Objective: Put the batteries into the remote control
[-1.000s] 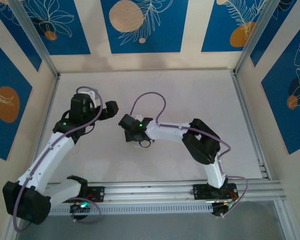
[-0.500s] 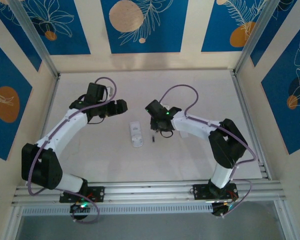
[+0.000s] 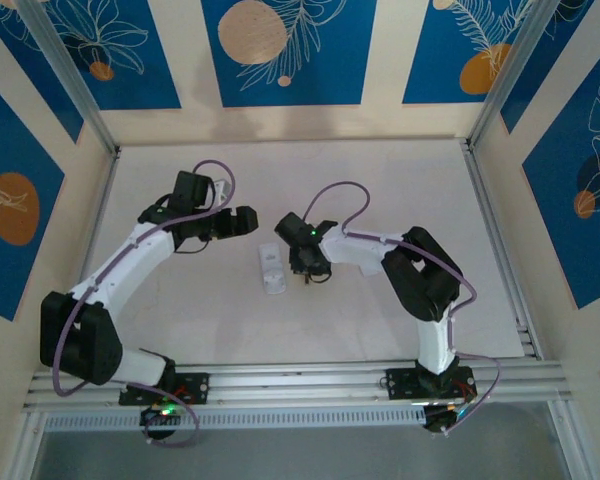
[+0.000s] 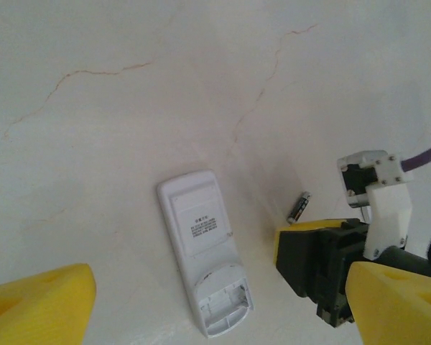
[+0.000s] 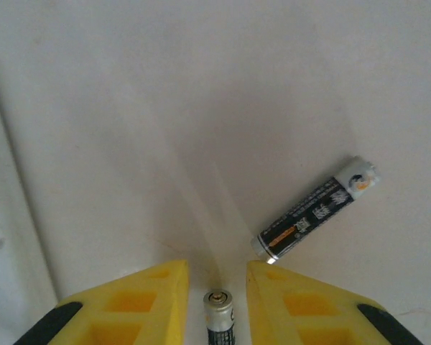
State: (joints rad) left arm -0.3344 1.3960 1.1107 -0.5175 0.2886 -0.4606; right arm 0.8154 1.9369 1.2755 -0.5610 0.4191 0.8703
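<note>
Sitting between right jaws, one battery (image 5: 218, 310)

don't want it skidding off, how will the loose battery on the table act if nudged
The loose battery is a smooth round cylinder lying on its side on the flat table, so a sideways nudge would probably roll it. It looks rigid, unlikely to bend. Its glossy wrapper might slip between the right fingers unless squeezed squarely.

One battery (image 5: 218, 313) sits end-on between the yellow fingers (image 5: 129, 305) of the right pincer (image 5: 217, 269), a narrow gap on either side, while a second battery (image 5: 314, 210) lies on the pale table (image 5: 165, 86) just beyond the right fingertip, slanting away rightward.
</note>
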